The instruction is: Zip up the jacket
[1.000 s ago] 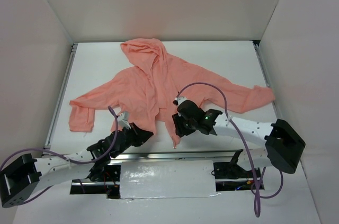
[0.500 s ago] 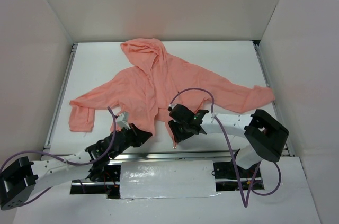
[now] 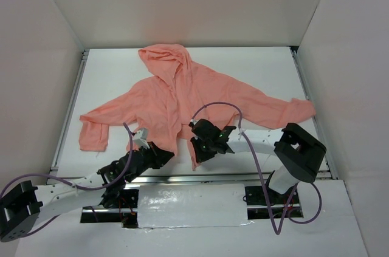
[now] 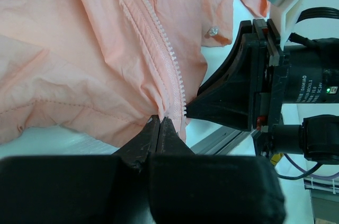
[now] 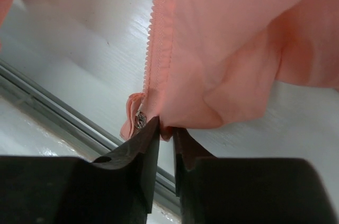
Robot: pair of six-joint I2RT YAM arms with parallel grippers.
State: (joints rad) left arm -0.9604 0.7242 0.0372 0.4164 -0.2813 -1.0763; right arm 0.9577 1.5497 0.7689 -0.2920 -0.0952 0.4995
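Observation:
The salmon-pink jacket (image 3: 182,96) lies spread on the white table, hood at the back, front unzipped. My left gripper (image 3: 163,155) is shut on the bottom hem of the jacket's left front panel, pinching the fabric beside the zipper teeth (image 4: 172,70). My right gripper (image 3: 197,155) is closing on the bottom hem of the right front panel (image 5: 222,49), with the metal zipper slider (image 5: 140,121) just left of its fingers (image 5: 143,144). The two grippers are close together at the jacket's lower front edge; the right gripper's black body (image 4: 249,86) shows in the left wrist view.
White walls enclose the table on three sides. A metal rail (image 3: 200,176) runs along the near table edge just below both grippers. The jacket's sleeves reach out to the left (image 3: 92,132) and right (image 3: 295,111). A purple cable (image 3: 219,106) loops above the right arm.
My right gripper has moved left toward the left gripper, dragging the right panel's hem with it. The right arm's elbow has swung left. The left arm has barely moved.

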